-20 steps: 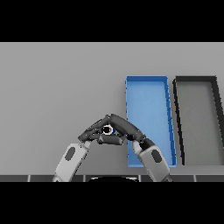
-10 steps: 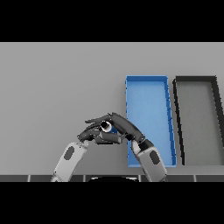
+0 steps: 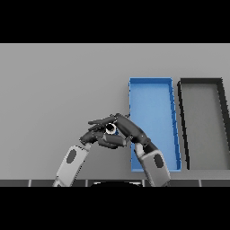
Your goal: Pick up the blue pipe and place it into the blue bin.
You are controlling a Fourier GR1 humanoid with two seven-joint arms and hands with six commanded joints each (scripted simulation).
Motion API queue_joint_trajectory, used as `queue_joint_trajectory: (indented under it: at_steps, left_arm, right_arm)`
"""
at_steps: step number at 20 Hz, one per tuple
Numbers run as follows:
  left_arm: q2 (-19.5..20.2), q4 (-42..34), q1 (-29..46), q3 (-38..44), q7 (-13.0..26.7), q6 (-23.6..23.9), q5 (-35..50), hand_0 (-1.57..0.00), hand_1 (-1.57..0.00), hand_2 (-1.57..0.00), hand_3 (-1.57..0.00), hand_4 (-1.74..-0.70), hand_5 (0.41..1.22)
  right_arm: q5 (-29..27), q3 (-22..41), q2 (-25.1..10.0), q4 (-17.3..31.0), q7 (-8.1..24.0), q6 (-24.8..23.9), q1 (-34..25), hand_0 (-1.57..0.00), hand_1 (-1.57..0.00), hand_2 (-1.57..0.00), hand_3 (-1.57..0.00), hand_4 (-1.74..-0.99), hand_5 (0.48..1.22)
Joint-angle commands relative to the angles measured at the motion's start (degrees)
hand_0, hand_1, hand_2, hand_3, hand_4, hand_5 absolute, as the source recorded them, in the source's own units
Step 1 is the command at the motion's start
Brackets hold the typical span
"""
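Head view: both hands meet over the grey table (image 3: 54,90), just left of the blue bin (image 3: 152,96). The right hand (image 3: 130,129) reaches in from the lower right, its arm crossing the bin's lower left corner, and its fingers curl round the pipe (image 3: 110,129) — only a small pale ring with a trace of blue shows between the dark fingers, so how the pipe lies cannot be told. The left hand (image 3: 92,136) comes up from the lower left and lies against the right hand from the other side; its fingers look bent toward the pipe, but whether they hold it cannot be told. The pipe sits in this cluster of fingers, near the bin's left wall and outside it. The bin lies lengthwise, running away from the robot. A black bin (image 3: 200,83) of like shape stands just beside it on the right — the two nearly touching
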Motion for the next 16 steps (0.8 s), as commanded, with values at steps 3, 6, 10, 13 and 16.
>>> queue_joint_trajectory:
  at_steps: [3,6,10,13,16]
  left_arm:
    - [-0.1,-0.2,0.9,-0.4,-0.3,0.2,-0.2,-0.02,-0.01,-0.01,-0.01,-0.97,0.512]
    - [-0.2,-0.7,0.5,-0.2,0.9,0.5,-0.2,-0.01,-0.01,-0.01,-0.01,-0.97,0.489]
    - [0.1,-0.4,0.4,0.0,1.0,0.4,-0.4,0.0,0.0,0.0,0.0,-0.96,0.475]
    - [0.9,-1.4,1.6,-0.4,-1.1,0.1,-0.6,0.0,0.0,0.0,0.0,-0.95,0.471]
    - [1.8,-2.5,1.9,-0.1,-1.9,0.1,-0.6,0.0,0.0,0.0,0.0,-0.95,0.466]
  right_arm:
    - [-4.2,-2.5,1.3,-1.9,3.2,0.2,-2.1,-1.57,-1.57,-1.57,-1.57,-1.495,1.221]
    - [-10.1,-6.9,3.0,-4.0,11.1,-2.4,-7.5,-1.57,-1.57,-1.57,-1.57,-1.494,1.221]
    - [-19.4,-13.6,-2.4,-2.3,14.2,-8.2,-18.1,-1.57,-1.57,-1.57,-1.57,-1.496,1.221]
    - [-22.3,-19.8,-8.5,-1.6,14.0,-14.9,-26.1,-1.57,-1.57,-1.57,-1.57,-1.497,1.221]
    - [-22.4,-24.2,-14.3,0.2,14.2,-16.7,-28.8,-1.57,-1.57,-1.57,-1.57,-1.498,1.221]
